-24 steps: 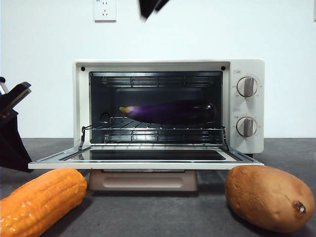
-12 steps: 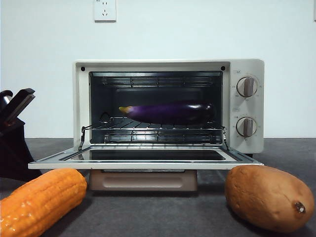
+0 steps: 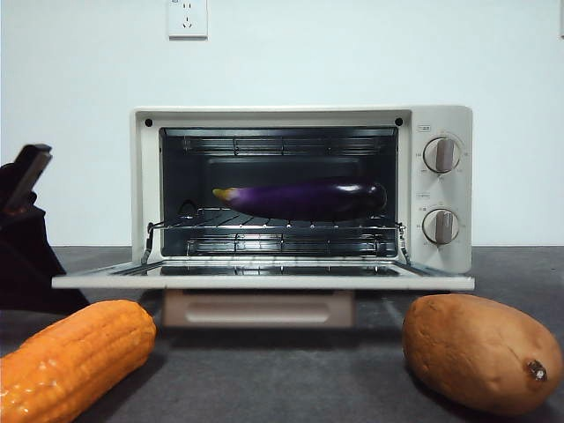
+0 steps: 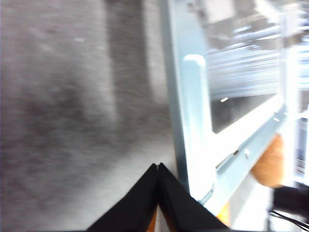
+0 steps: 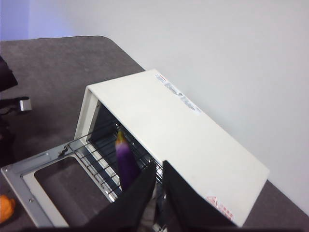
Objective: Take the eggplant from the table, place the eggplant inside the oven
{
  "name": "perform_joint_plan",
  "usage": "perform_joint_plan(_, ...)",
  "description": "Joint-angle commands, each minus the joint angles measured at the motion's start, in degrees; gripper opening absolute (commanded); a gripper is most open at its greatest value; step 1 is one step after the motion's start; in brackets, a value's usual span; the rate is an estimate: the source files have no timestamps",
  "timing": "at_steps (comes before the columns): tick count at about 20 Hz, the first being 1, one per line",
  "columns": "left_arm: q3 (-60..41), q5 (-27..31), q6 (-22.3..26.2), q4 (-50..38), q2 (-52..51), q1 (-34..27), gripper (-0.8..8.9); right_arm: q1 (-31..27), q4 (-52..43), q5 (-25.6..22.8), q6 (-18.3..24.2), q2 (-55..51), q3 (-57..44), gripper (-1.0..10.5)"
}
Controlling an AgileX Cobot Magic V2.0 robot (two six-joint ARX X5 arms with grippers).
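The glossy purple eggplant [image 3: 304,198] lies lengthwise on the wire rack inside the cream oven [image 3: 441,123], yellowish tip to the left; from above it shows as the eggplant [image 5: 124,162] under the oven's top [image 5: 178,125]. The oven door [image 3: 264,282] hangs open, nearly level. My left gripper [image 4: 158,166] is shut and empty, right beside the door's metal frame [image 4: 193,121]; in the front view it is the dark left gripper [image 3: 32,163] at the left edge. My right gripper [image 5: 159,166] hovers high above the oven, shut, holding nothing.
An orange corn cob [image 3: 75,357] lies at the front left of the dark grey table [image 3: 291,379] and a brown sweet potato [image 3: 480,352] at the front right. A white wall with a socket [image 3: 187,18] stands behind the oven.
The black tip at the top of the front view has gone out of sight. The oven door has risen slightly, now seen almost edge-on, while the left gripper shifted beside it.
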State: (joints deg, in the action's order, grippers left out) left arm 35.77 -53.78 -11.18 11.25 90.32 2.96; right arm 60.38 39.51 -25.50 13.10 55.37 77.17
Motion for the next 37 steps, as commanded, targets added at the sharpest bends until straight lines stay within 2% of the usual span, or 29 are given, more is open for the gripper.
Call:
perform_joint_plan(1,0.52,-5.2,1.66,-1.51,0.83,0.63,0.04,0.76,1.92,0.09,-2.51,-0.57,1.22,0.0)
perform_joint_plan(5,1.11,-7.32,1.27,-3.74,0.83,0.35,0.04,0.79,8.37,1.25,-6.08,-1.27,1.22,0.0)
perform_joint_plan(9,3.89,-7.8,1.09,-3.56,0.83,-0.39,0.04,0.79,18.03,7.39,-11.26,-1.22,1.11,0.0)
perform_joint_plan(15,11.74,-7.76,-0.52,-3.61,0.83,-1.14,0.04,0.79,24.26,17.07,-13.53,-1.14,-2.14,0.0)
perform_joint_plan(18,16.76,-7.76,-2.12,-3.56,0.83,-1.14,0.04,0.76,23.96,19.56,-14.53,-1.18,-5.77,0.0)
perform_joint_plan(22,22.99,-7.76,-5.11,-3.1,0.83,-1.14,0.04,0.5,23.23,18.47,-14.6,-1.22,-11.32,0.0)
perform_joint_plan(25,26.45,-6.82,-5.81,-1.79,0.24,-1.14,0.04,0.5,21.44,14.99,-14.53,-1.22,-16.02,0.0)
perform_joint_plan(31,27.5,5.95,-3.8,0.44,-6.32,-0.98,0.04,-1.18,15.58,5.2,-14.6,-1.18,-25.22,0.0)
perform_joint_plan(33,27.5,9.66,-1.11,3.93,-9.6,-0.55,0.04,-3.89,12.48,2.99,-14.69,-1.2,-27.5,0.0)
perform_joint_plan(35,27.5,14.05,2.49,8.68,-13.31,0.37,0.04,-7.39,9.09,3.02,-14.75,-1.27,-29.22,0.0)
perform_joint_plan(37,27.47,22.75,7.5,16.0,-19.39,2.8,0.04,-13.27,4.24,3.37,-15.85,-1.29,-31.28,0.0)
